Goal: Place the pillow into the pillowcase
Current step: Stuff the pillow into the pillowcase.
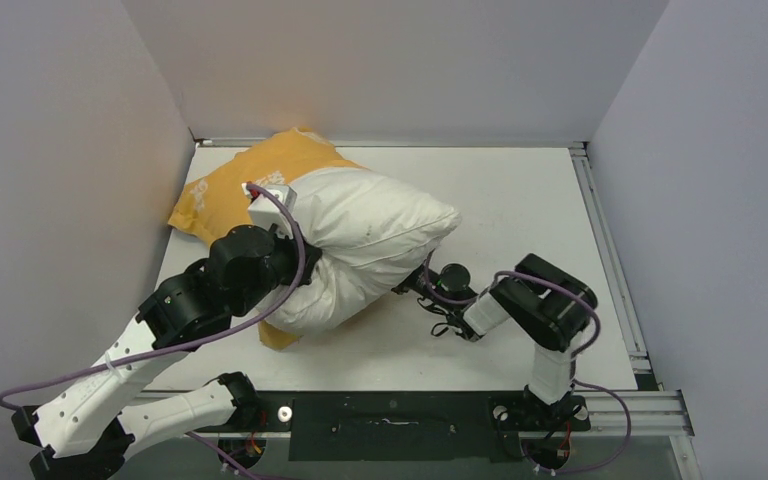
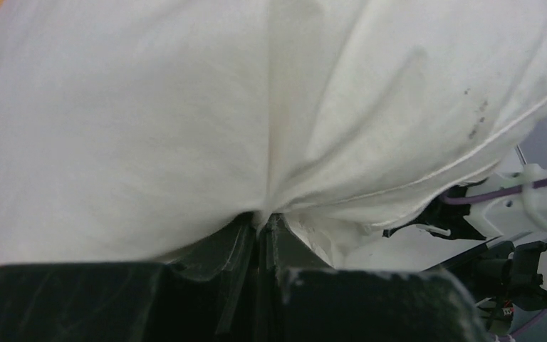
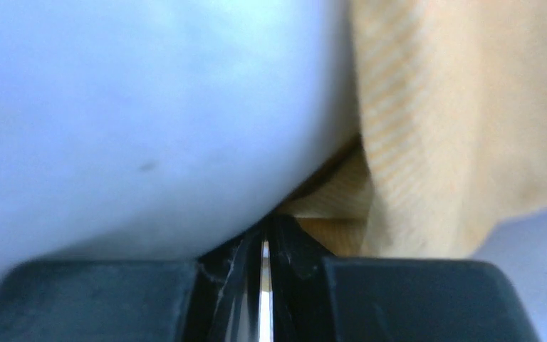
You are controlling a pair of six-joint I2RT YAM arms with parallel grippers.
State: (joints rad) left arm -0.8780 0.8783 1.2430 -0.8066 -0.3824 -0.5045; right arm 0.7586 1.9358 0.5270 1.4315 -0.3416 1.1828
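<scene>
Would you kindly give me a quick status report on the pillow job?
Left gripper shut on pillow. Right gripper shut at pillowcase edge, hold unconfirmed. Pillow mostly outside pillowcase. No obstacle seen.

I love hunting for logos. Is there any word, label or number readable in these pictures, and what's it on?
White lettering on the orange-yellow pillowcase, near its left edge: too small and creased to read.
The pillow: no writing, only a few dark specks.
Nothing else readable in any view.
</scene>
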